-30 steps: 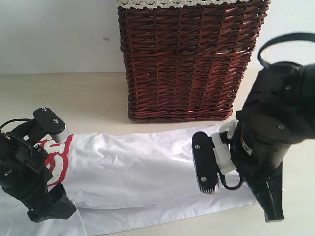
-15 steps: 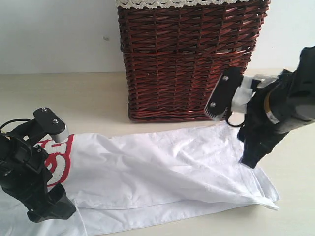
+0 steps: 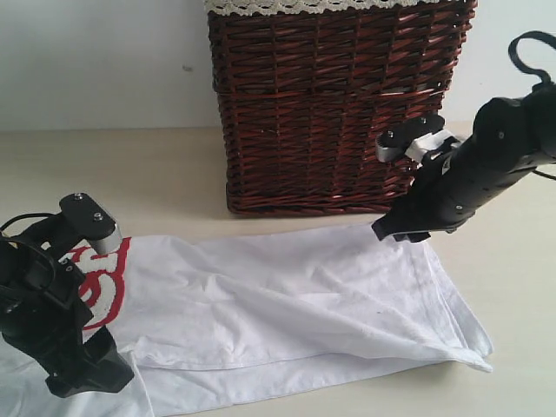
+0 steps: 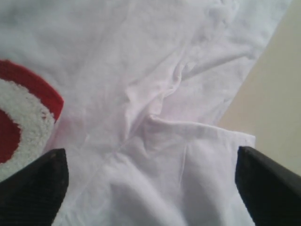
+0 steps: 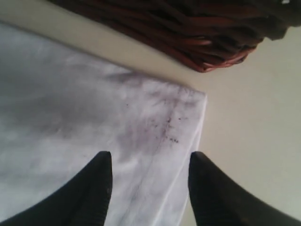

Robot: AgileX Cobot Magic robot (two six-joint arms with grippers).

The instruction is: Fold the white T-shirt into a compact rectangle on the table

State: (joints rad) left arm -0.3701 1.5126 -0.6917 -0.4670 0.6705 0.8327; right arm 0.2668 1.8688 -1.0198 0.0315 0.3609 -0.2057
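My 2 grippers hover over 1 white T-shirt [image 3: 278, 304], which lies as a long, wrinkled band across the pale table [image 3: 156, 174], just in front of 1 dark wicker basket [image 3: 330, 104]. My left gripper [image 3: 91, 300] hangs low over the end with the red-edged lettering [image 3: 102, 280]. Its jaws are spread wide, with cloth below them and nothing pinched. My right gripper [image 3: 382, 193] is raised above the far corner of the hem, close to the foot of the basket. Its jaws are parted and empty too (the wrist view shows bare cloth and a stitched edge between the 2 fingers).

I judge the lengthwise folding done and the crosswise fold not yet begun. The next move calls for my right gripper to drop onto the hem corners, pinch every layer together, and tug that end slightly toward the basket to straighten it, then let go, without dragging the lower layers askew.

Count: 1 shirt, 1 basket, 1 table, 2 grippers
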